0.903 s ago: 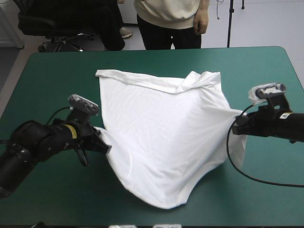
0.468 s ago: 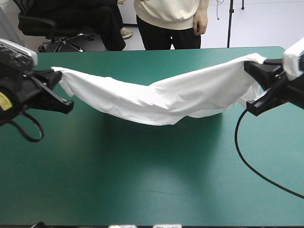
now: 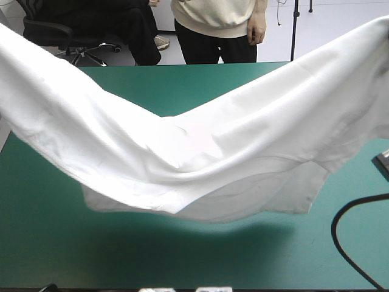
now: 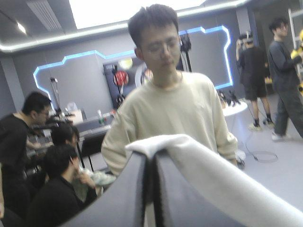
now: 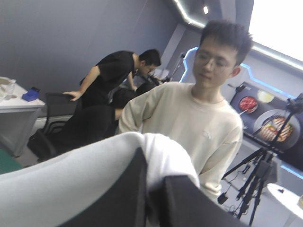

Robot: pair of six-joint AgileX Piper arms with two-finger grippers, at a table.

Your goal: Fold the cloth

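Teal-green table cover sits below the load. The white short-sleeved fabric T-shirt is fully airborne, strung between both arms and sagging in a wide U over the table's middle, with its lowest fold hanging clear of the cover. Earlier it lay spread on the table, then hung as a narrow band. Now it is raised higher and fills the high view, hiding both arms there. Left gripper: black fin-shaped fingers pressed almost together, pinching a hem that caps their tips. Right gripper: same, nipped on a bunched edge. Judgement: this is the lift-and-stretch step, with the fold not yet begun; it likely needs laying flat next. Fabric reads thin, soft and limp, slightly see-through at the lower layer, smooth with long tension creases.
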